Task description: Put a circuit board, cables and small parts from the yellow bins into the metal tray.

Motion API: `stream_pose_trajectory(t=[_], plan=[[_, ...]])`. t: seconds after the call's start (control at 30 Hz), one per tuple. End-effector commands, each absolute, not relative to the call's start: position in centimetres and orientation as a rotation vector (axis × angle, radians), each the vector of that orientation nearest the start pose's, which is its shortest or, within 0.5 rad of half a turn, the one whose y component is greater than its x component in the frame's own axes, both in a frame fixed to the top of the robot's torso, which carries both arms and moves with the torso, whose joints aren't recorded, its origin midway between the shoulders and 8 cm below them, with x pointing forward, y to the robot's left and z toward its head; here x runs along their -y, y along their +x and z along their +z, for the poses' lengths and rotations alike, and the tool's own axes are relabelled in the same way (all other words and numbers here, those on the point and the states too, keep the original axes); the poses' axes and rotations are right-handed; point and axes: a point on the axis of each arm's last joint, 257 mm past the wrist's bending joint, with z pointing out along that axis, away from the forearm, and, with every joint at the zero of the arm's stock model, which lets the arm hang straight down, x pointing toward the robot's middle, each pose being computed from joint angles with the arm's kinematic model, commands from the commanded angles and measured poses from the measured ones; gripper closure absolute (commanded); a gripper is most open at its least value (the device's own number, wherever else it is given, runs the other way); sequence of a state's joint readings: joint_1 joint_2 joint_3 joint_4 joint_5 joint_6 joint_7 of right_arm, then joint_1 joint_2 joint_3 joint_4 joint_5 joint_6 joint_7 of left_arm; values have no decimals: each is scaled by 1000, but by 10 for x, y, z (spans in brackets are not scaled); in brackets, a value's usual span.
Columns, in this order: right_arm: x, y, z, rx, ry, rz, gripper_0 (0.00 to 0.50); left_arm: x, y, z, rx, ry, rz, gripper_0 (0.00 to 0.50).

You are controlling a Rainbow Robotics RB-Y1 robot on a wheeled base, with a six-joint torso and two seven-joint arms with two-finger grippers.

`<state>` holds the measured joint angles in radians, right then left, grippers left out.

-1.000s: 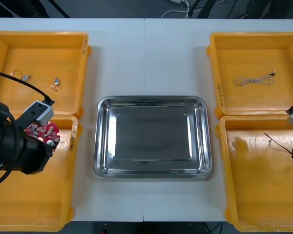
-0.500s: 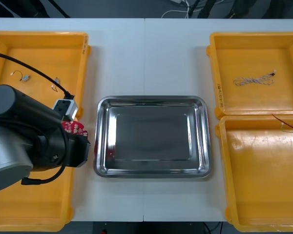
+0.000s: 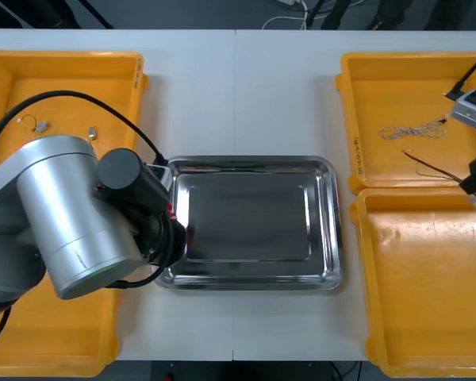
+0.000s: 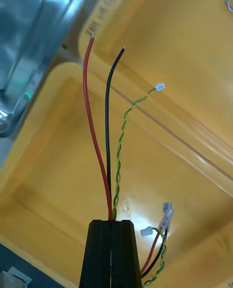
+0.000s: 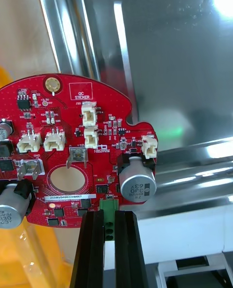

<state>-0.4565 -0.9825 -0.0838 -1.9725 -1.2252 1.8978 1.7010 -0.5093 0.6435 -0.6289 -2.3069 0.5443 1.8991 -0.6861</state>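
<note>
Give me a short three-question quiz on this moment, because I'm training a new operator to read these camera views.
1. Multiple choice: the left gripper is shut on
A) a twisted cable
B) a round red circuit board
C) a small metal part

2. True or false: the right gripper is open and holds nothing.

3. Fill in: the board is held above the left edge of the ____.

Key
1. B; the fingers pinch the green connector at the board's edge.
2. False; it is shut on red, black and green-yellow cables, above the yellow bins.
3. metal tray
</note>
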Motion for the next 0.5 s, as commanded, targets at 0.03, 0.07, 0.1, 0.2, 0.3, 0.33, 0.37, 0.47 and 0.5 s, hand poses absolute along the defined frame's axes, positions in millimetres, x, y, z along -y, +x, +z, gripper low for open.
stream_pose_trajectory(t=[0.03,0.07,0.1,0.2,0.3,0.33,0.37,0.47,0.5], plan=[[268,400,-116,-2549,-1051,102,500,-115,372,-228,-2653,148,-9,500],[262,400,-117,-2537,-1078,100,500,-113,374,-231,-2653,142,-14,500],[255,401,-117,-2521,-1110,91,500,-110,375,-234,-2652,137,-23,500],[240,402,-117,-2481,-1181,50,500,-102,377,-242,-2650,133,-37,500],[230,404,-116,-2446,-1223,9,500,-95,378,-247,-2640,135,-51,500],[227,405,-116,-2436,-1234,-4,500,-91,377,-249,-2641,138,-62,500],[224,405,-117,-2428,-1246,-7,500,-89,375,-251,-2644,128,-72,500],[216,406,-116,-2414,-1263,2,500,-80,372,-255,-2645,109,-107,500],[214,407,-115,-2403,-1271,2,500,-74,370,-257,-2645,104,-128,500]])
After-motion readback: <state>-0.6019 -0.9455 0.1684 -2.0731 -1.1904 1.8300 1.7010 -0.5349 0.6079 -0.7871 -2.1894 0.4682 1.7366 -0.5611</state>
